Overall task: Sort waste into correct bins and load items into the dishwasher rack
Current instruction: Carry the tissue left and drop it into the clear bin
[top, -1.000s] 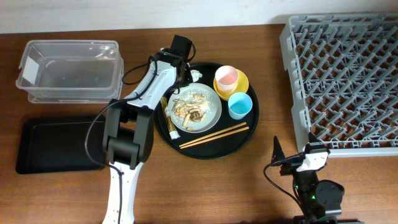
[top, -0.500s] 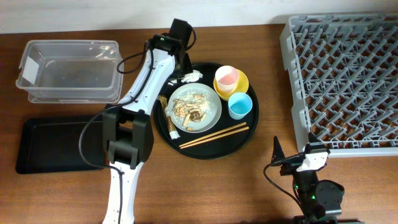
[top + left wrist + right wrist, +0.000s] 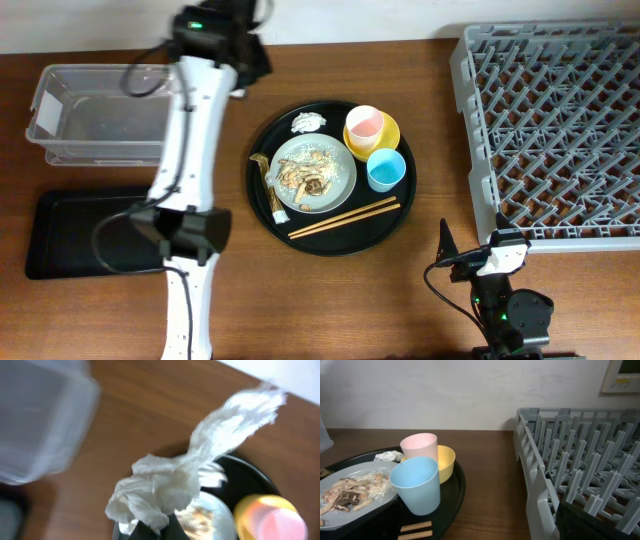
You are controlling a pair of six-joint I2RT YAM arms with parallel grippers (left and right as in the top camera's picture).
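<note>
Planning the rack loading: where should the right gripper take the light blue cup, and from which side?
Probably best to pinch the light blue cup by its rim on the side toward the dishwasher rack, coming from above, one finger inside, one outside. It stands upright, mouth open; the plate and yellow bowl crowd its other sides.

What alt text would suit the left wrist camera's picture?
A crumpled white paper napkin, pinched in the left gripper at the bottom edge, fills the middle over a brown wooden table. A blurred clear plastic tub sits at left; at lower right, a round black serving tray carries a pale plate and a pink cup in a small yellow bowl.
</note>
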